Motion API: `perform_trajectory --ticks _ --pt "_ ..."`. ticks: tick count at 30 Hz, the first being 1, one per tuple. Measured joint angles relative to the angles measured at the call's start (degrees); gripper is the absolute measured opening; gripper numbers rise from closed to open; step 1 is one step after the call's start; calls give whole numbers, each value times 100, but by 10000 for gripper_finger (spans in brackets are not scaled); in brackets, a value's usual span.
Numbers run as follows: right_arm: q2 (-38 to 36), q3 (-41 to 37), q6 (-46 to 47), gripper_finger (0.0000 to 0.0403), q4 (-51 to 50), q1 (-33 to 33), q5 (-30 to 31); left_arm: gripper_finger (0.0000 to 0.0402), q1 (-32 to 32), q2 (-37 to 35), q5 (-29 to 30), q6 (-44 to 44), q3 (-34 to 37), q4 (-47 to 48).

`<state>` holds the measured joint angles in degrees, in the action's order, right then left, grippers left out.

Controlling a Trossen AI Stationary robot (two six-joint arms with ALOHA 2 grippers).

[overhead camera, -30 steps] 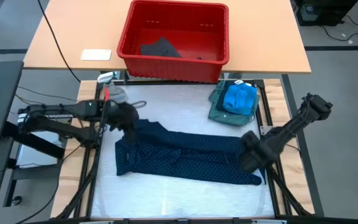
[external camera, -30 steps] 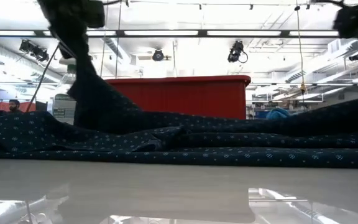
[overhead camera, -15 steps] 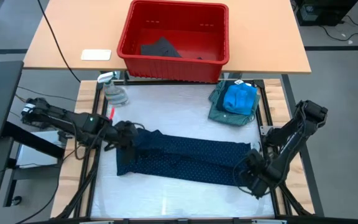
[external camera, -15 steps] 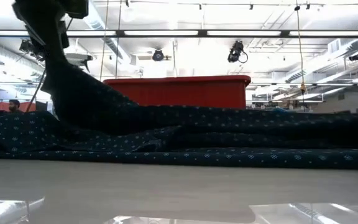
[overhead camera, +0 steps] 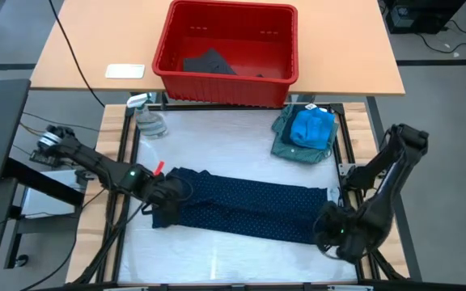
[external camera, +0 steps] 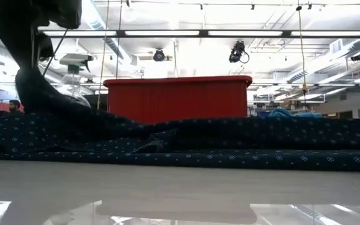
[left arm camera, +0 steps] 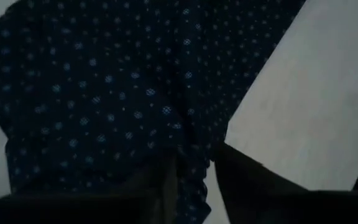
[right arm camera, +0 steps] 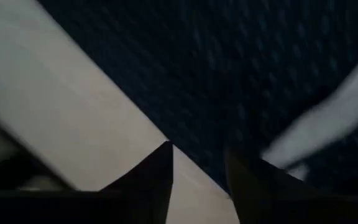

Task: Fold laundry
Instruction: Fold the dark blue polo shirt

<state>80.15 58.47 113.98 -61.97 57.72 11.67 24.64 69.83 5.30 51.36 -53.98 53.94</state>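
The navy dotted piece [overhead camera: 241, 206] lies as a long band across the white table top [overhead camera: 217, 145], doubled over lengthwise. My left gripper [overhead camera: 167, 198] points down at the band's left end. In the left wrist view its fingers stand apart with the cloth's edge [left arm camera: 194, 177] between them. My right gripper [overhead camera: 336, 230] points down at the band's right end, open over the cloth's edge [right arm camera: 229, 124] and bare table. A bright blue small garment [overhead camera: 312, 125] rests on the grey-green shirt [overhead camera: 285, 145] at the far right. My left gripper comes from above with one finger [left arm camera: 163, 186] on each side of the band's edge at its left end. Whether the fingers touch the cloth, I cannot tell. My right gripper's fingers [right arm camera: 247, 180] hang just over the band's right end, and contact cannot be told either.
A red bin [overhead camera: 225, 81] holding a dark garment [overhead camera: 209, 62] stands on the wooden table beyond the far edge. A clear spray bottle [overhead camera: 146, 117] stands at the far left corner. Bare white table shows in front of and behind the band.
Both grippers have moved toward the table's near edge and come lower, each bringing the far edge of the navy piece with it. The raised far edge has folded over onto the near part, and the band lies narrower and flatter than before.
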Motion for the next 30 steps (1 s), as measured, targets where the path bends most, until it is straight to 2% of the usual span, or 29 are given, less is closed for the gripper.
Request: perform_trajectory --ticks 3,6,8,11,15,19,22,26,30 --pt "-480 -117 59 158 25 -113 822 149 -44 -201 27 102 -2 120" --pt "-822 -581 -524 160 280 -720 1175 181 -208 -420 280 168 -2 419" --pt "-1003 -912 -1274 160 919 -1374 1276 198 -366 -604 472 188 -4 536" --pt "-1086 -1408 -2892 160 2728 -2579 1427 214 -670 -757 734 153 -2 627" --pt "-566 -1842 -4734 159 5361 -4296 802 219 -1159 -678 814 -494 0 448" --pt "459 -1602 -5889 159 6884 -5492 -147 220 -1615 -321 686 -1176 0 19" --pt "1295 -989 -6532 159 7104 -6010 -754 220 -1915 -7 617 -1540 1 -83" --pt "2410 42 -7167 159 7097 -6275 -1541 220 -2351 376 225 -1994 9 -146" --pt "3281 1055 -7483 158 6959 -6310 -1853 220 -2546 575 -58 -2221 9 -91"
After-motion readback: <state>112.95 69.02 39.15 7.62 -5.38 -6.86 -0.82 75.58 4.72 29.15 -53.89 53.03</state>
